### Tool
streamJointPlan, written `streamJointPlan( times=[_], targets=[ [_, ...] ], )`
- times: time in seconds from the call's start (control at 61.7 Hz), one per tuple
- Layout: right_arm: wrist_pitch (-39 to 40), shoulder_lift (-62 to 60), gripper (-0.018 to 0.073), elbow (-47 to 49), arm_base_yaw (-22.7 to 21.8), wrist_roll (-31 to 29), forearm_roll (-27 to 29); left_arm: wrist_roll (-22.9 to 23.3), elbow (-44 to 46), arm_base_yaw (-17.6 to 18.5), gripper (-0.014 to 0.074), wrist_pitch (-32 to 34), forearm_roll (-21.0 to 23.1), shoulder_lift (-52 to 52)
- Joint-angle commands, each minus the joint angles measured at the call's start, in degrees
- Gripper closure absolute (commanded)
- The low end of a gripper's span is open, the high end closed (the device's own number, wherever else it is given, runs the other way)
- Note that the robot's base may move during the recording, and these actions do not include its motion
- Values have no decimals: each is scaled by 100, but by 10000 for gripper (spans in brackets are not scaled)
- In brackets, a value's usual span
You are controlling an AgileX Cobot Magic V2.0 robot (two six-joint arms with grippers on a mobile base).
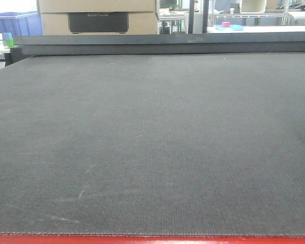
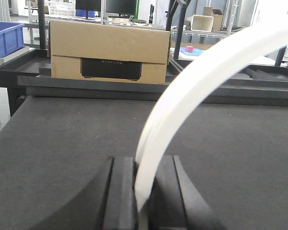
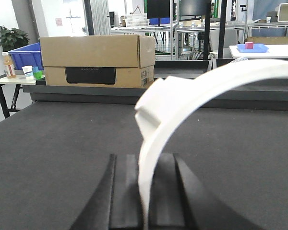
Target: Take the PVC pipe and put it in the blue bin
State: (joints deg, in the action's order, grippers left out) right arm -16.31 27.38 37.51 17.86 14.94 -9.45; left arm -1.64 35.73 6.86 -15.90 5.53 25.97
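Grey woven mat (image 1: 152,142) fills pretty much the whole front view, with a red strip (image 1: 152,240) along the near edge. At the far end sits a cardboard box (image 1: 99,20), and the blue bin (image 1: 15,23) peeks in at the top left, behind the table edge. Neither arm nor any pipe shows in this one

Left wrist cam: the left gripper (image 2: 144,165) has its two black fingers (image 2: 122,191) pressed in on the PVC pipe (image 2: 189,91), so it's pinching it. The pipe is white and comes up out of the fingers, then bends in a big arc up and off to the right edge, held clear above the mat. The blue bin (image 2: 5,36) is way back on the left, beside the box and well apart from the pipe

Right wrist cam: same deal really. The right gripper (image 3: 144,167) is squeezed onto a white curved pipe (image 3: 230,77) that rises from between the fingers and sweeps off to the right. It's got a chunky white fitting (image 3: 156,103) on it just above the fingers, pretty blurry. Can't tell if it's the same piece the left side has hold of. The blue bin (image 3: 26,52) is far left behind the box again, with a bottle (image 3: 8,64) just in front of it
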Motion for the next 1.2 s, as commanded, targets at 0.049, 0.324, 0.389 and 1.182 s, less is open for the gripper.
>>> streamJointPlan(
  times=[0.049, 0.324, 0.389, 1.182],
  targets=[
    [174, -24, 727, -5, 9, -10, -69, 32, -2, 18, 707, 185, 41, -33],
    [174, -24, 727, -5, 9, -10, -69, 32, -2, 18, 707, 185, 41, -33],
    [174, -24, 727, -5, 9, -10, -69, 32, -2, 18, 707, 185, 41, -33],
    [174, -24, 727, -5, 9, -10, -69, 32, -2, 18, 707, 185, 41, -33]
  ],
)
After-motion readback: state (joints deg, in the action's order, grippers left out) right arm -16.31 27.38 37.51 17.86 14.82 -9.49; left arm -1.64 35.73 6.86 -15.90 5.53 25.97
